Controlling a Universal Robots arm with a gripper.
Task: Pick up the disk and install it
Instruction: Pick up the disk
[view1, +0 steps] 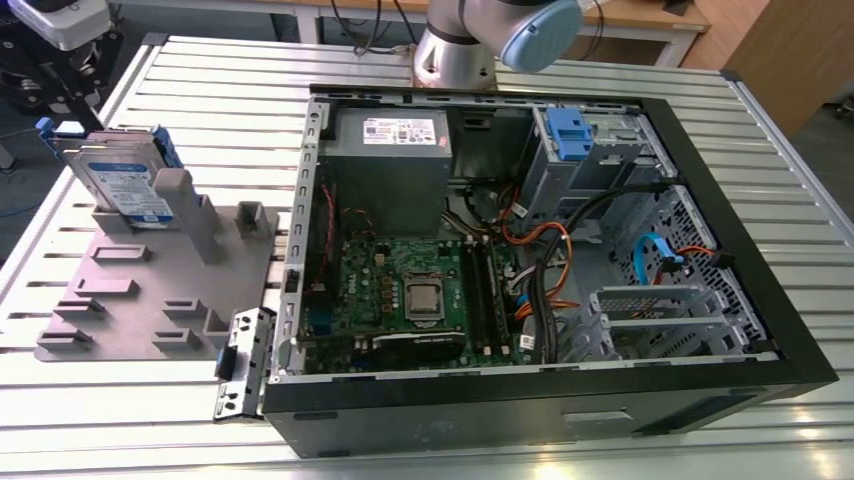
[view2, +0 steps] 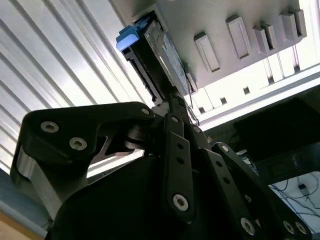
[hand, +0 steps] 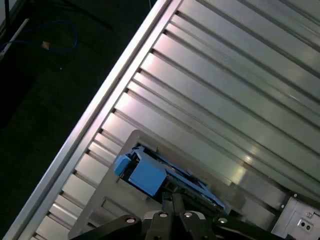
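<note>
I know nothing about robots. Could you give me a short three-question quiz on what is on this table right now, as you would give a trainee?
1. True or false: the disk already sits inside the computer case.
2. Pick one. The disk is: A) lying flat in the case; B) standing on edge in the grey fixture beside the case; C) resting on top of the case.
3. Fill in the blank: in the exterior view, the gripper is nearest to the ____.

Key: 1 false; 2 B; 3 disk.
</note>
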